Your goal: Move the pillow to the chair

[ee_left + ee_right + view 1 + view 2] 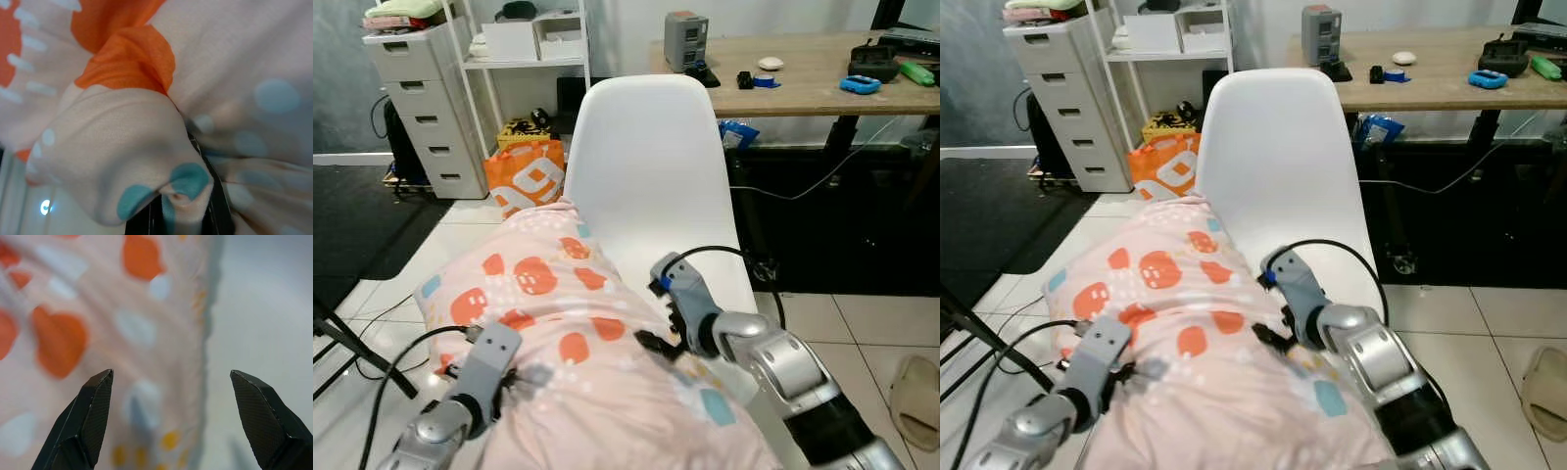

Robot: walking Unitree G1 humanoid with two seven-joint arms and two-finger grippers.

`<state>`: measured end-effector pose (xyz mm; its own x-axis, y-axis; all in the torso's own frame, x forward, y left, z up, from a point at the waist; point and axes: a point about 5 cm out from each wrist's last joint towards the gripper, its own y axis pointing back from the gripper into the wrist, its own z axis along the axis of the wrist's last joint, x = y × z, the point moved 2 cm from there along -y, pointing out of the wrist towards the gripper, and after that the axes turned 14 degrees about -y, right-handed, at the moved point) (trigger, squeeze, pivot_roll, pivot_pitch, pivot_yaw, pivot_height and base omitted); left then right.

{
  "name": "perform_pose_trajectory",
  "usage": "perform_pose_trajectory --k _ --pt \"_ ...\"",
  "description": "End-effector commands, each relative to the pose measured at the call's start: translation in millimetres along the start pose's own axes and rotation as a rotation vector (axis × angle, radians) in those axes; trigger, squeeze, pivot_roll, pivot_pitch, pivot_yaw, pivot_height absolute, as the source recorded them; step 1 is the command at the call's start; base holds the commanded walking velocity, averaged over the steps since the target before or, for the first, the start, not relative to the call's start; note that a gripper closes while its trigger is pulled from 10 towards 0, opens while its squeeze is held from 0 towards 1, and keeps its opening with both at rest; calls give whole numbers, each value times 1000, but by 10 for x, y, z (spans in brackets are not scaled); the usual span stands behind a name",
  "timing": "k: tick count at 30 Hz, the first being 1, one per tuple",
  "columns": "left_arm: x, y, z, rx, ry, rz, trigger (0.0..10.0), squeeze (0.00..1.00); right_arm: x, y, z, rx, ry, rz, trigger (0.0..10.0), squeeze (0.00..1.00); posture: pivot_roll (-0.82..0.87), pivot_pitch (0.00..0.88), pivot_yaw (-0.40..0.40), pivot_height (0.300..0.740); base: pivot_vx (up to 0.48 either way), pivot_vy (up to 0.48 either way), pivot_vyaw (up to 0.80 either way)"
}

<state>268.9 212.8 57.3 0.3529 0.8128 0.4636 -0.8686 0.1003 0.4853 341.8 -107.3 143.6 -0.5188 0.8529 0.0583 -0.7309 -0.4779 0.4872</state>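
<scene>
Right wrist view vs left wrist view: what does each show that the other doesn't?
Right wrist view alone: the right gripper with its fingers spread wide open, hanging over the pillow's edge, with the white chair seat beside it. Left wrist view alone: a bunched fold of pillow fabric pinched in the left gripper, plus a sliver of pale floor. Both: the pink pillow with orange and blue spots, close up.

Head views bright, evenly lit, sharp; wrist views soft, fabric defocused (left one dim at 6 o'clock).

Home office: desk [803, 73], drawers [426, 108].
</scene>
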Motion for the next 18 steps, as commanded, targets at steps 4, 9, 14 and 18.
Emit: perform_pose_trajectory --k 4,9,14,18 --pt "102 109 80 -37 36 -94 10000 0 -187 31 55 -32 -15 -82 10000 0 -267 89 57 565 0 0 0" --pt "-140 388 399 -236 147 -375 10000 0 -248 51 62 -36 -21 -101 10000 0 -262 89 55 565 0 0 0" --pt "-627 1171 869 -549 356 -948 10000 0 -306 57 61 -43 -30 -114 10000 0 -265 88 56 565 0 0 0" --pt "-779 1324 1121 -677 486 -1037 10000 0 -337 65 70 -49 -35 -124 10000 0 -263 87 55 565 0 0 0"
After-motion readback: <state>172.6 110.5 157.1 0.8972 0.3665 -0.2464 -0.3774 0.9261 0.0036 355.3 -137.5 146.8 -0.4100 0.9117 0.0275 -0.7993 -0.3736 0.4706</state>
